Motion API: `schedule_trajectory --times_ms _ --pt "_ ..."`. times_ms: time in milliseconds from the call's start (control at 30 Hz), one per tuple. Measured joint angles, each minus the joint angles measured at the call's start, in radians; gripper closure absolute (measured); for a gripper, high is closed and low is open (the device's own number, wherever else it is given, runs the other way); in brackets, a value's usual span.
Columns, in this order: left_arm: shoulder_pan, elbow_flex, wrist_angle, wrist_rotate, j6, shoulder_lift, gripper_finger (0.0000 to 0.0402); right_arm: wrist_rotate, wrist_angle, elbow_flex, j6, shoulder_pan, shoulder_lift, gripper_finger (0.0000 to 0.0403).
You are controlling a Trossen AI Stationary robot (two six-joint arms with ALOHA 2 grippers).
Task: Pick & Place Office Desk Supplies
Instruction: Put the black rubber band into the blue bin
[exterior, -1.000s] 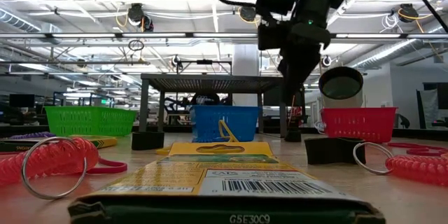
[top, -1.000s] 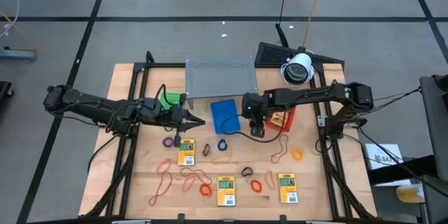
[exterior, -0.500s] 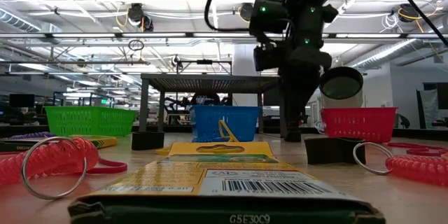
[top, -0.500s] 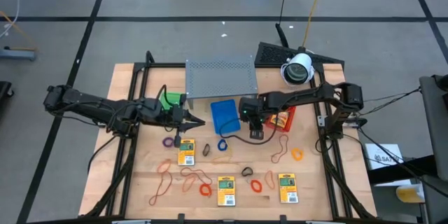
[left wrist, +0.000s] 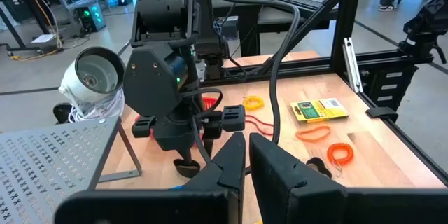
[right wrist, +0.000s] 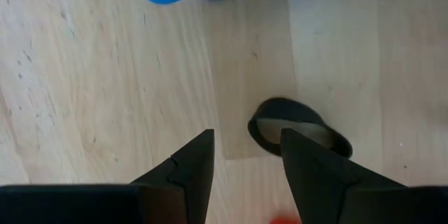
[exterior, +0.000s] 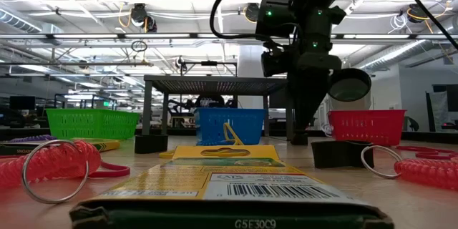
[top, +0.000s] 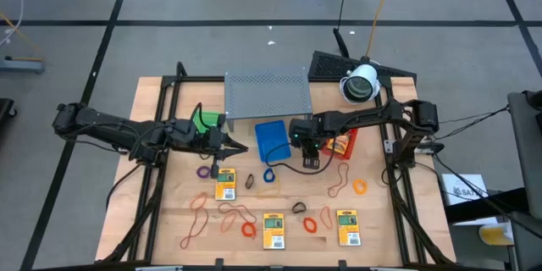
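Note:
Yellow packets [top: 224, 185] [top: 273, 230] [top: 348, 226] lie flat on the wooden table among orange-red rubber bands [top: 237, 213], a purple ring [top: 203, 171], a blue ring [top: 268, 174], an orange ring [top: 360, 186] and a dark clip [top: 298, 207]. My right gripper [top: 307, 157] [right wrist: 241, 157] is open and points down between the blue tray [top: 273, 138] and the red tray [top: 342, 143]. A dark clip [right wrist: 297, 126] lies on the wood just beyond one fingertip, untouched. My left gripper [top: 235, 146] [left wrist: 248, 164] is shut and hovers level beside the green tray [top: 203, 121].
The grey perforated shelf [top: 267, 93] stands behind the trays at the far side. A white camera [top: 360, 83] sits at the far right. A black cable [top: 284, 163] trails across the table near the blue tray. Bare wood shows at the table's near-left corner.
My right gripper has come down toward the table. The left arm has kept still, and nothing on the table has moved.

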Motion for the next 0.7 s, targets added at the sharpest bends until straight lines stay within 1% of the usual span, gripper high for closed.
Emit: schedule_trajectory --times_ms 133,300,567,700 --pt "0.000 0.000 0.000 0.000 -0.002 0.000 0.0369 -0.001 0.029 -0.013 0.000 0.000 0.000 0.0251" --pt "0.000 0.000 0.001 0.000 -0.002 0.000 0.0369 -0.049 0.078 -0.053 0.017 0.000 0.000 0.0254" --pt "0.000 0.000 0.002 0.000 -0.002 0.000 0.0369 -0.046 0.118 -0.093 0.024 0.000 0.000 0.0256" --pt "0.000 0.000 0.002 0.000 -0.002 0.000 0.0369 -0.008 0.156 -0.093 -0.003 0.000 0.000 0.0266"
